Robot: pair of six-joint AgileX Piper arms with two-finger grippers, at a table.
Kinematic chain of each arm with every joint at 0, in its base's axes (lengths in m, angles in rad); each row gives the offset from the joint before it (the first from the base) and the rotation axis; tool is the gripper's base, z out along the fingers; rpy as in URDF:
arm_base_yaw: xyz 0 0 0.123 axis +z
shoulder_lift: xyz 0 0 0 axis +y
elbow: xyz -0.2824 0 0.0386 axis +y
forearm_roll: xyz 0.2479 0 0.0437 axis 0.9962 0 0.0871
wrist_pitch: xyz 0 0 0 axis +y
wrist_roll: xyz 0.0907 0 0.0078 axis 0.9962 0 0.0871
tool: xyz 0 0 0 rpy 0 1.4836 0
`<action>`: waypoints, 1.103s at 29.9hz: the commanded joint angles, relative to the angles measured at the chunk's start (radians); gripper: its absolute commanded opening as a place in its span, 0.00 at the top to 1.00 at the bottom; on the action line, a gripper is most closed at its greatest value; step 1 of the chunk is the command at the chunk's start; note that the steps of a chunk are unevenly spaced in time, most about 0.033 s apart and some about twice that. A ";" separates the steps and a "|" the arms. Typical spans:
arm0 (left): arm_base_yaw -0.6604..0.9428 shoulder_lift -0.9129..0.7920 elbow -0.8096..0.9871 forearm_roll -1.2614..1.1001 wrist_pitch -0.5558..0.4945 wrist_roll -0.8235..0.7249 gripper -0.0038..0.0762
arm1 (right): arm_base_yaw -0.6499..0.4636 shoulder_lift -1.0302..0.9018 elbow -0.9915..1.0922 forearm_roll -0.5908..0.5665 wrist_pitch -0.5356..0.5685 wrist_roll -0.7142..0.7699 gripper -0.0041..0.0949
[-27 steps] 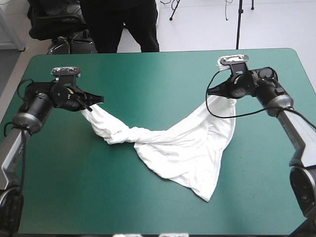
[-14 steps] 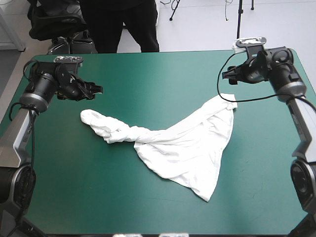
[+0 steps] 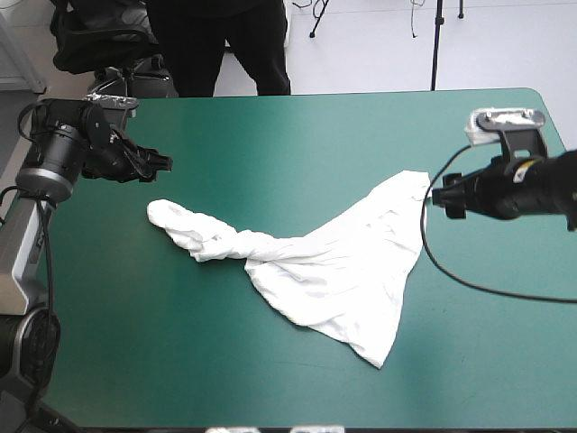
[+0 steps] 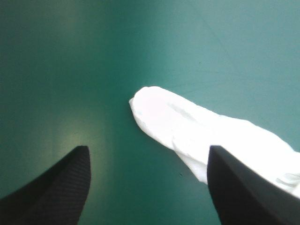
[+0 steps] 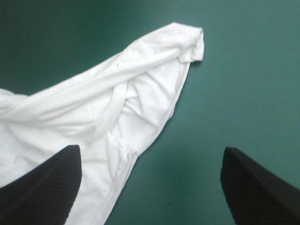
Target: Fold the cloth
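T-shirt (image 3: 329,271), frame centre: soft white cloth, matt, creased and wrinkled | table (image 3: 270,135) cover: smooth teal-green, faint sheen | fingers (image 4: 51,197): black, matt, fine woven grain

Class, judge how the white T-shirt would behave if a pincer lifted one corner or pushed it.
The T-shirt looks floppy: it lies creased, one end twisted like rope, so it would probably sag from a single grip. It seems thin and light; pushed, it would likely bunch on the teal-green cover rather than slide whole.
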 commanded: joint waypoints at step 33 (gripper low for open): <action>0.074 0.338 -0.008 -0.132 -0.108 0.084 0.92 | 0.304 -0.054 0.481 0.150 -0.052 -0.292 0.18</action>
